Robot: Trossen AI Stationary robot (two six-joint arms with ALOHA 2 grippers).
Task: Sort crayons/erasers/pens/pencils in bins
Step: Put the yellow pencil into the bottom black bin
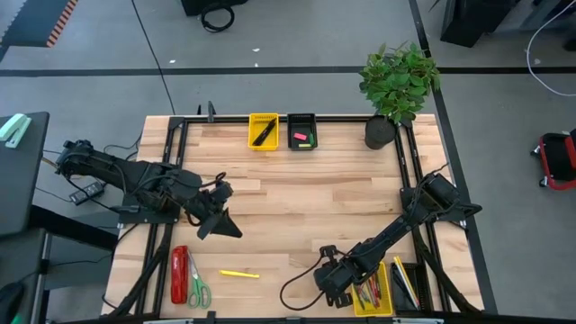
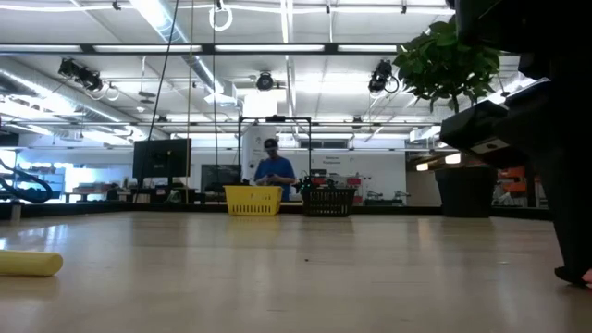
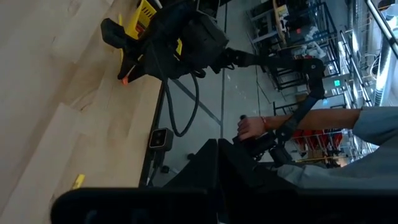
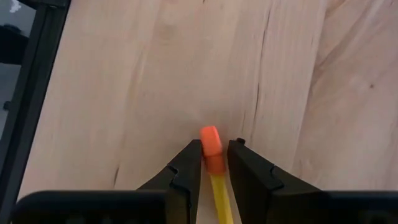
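Observation:
My right gripper (image 4: 214, 149) (image 1: 328, 270) hangs over the table's near edge, part open around a yellow pencil (image 4: 219, 190) with an orange end. Just to its right stands a yellow bin (image 1: 385, 299) holding several coloured sticks, and beside that a black bin (image 1: 407, 283) with pencils. At the far edge a yellow bin (image 1: 263, 130) holds black pens and a black bin (image 1: 301, 132) holds a pink and a green eraser. A yellow stick (image 1: 238, 274) (image 2: 28, 264) lies flat on the table. My left gripper (image 1: 220, 223) waits shut at the left, holding nothing. My right gripper has the pencil between its two parted fingers at the orange end (image 4: 211, 144), which sticks out past the fingertips. The fingers slant down from above, and the yellow shaft runs back along them. Whether the orange end touches the table I cannot tell.
A red stapler (image 1: 180, 274) and green-handled scissors (image 1: 199, 290) lie at the near left. A potted plant (image 1: 396, 85) stands at the far right corner. Bare wood spans the table's middle. A person's hand (image 3: 249, 127) shows beyond the table's edge.

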